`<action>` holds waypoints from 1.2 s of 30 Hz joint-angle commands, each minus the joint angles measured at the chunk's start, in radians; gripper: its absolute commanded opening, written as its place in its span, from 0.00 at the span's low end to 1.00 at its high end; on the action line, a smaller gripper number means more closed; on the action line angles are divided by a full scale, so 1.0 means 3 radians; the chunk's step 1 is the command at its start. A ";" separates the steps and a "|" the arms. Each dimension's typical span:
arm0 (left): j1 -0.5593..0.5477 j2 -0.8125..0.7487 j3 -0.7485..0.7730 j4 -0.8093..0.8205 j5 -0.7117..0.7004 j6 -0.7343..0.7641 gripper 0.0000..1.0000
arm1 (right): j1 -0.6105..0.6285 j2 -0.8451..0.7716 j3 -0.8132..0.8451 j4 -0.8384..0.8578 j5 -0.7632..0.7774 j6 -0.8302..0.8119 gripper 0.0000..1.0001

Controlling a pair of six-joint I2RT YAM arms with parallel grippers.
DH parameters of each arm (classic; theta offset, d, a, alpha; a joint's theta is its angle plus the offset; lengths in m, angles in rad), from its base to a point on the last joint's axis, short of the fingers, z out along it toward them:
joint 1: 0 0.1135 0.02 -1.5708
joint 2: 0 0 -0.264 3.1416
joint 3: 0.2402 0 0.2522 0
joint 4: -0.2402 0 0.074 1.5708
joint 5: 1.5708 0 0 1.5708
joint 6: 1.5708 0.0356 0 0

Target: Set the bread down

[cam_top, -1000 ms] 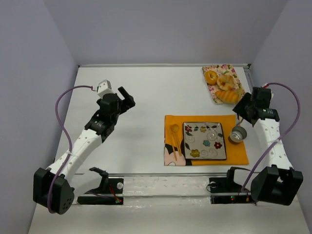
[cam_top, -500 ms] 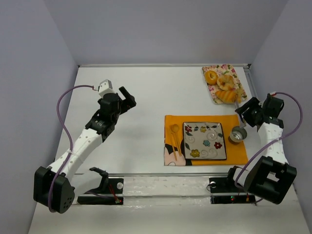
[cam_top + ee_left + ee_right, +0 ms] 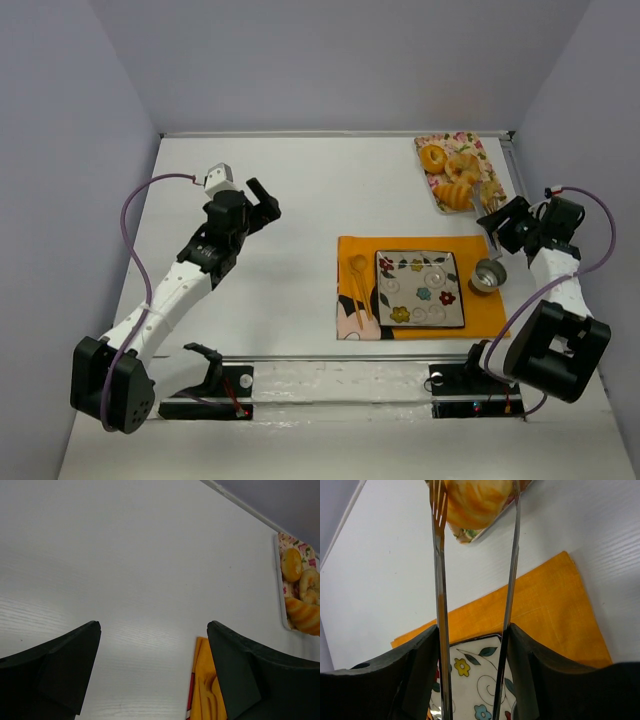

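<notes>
Croissant (image 3: 475, 500) on tray (image 3: 474, 140), beside ring pastry (image 3: 462, 165), between tongs (image 3: 440, 605) in right claw (image 3: 472, 640).

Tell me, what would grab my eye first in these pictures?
The right end effector holds metal tongs, their tips either side of a golden croissant on the flowered tray at the far right corner of the table. Nearer, a flowered plate sits on an orange cloth. The left end effector hangs open over the left half.
</notes>
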 commanded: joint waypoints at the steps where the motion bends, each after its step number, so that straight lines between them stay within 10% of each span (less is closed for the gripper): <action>1: 0.0013 -0.0020 0.0011 0.0161 0.0009 0.0066 0.99 | -0.0040 0.0060 0.0003 0.0287 -0.0160 -0.0021 0.60; 15: 0.0013 -0.0009 0.0016 0.0186 0.0060 0.0066 0.99 | -0.0040 0.0224 -0.0038 0.0292 -0.0457 -0.0092 0.61; 26: 0.0013 0.0021 0.0021 0.0207 0.0086 0.0066 0.99 | -0.0040 0.0275 -0.0022 0.0312 -0.0518 -0.0118 0.34; 30: 0.0013 0.0006 0.0016 0.0207 0.0081 0.0066 0.99 | -0.0040 0.0214 -0.0017 0.0338 -0.0467 -0.0113 0.08; 36: 0.0013 -0.0004 0.0011 0.0207 0.0086 0.0061 0.99 | -0.0040 -0.0204 0.0059 0.0343 -0.0533 -0.0057 0.07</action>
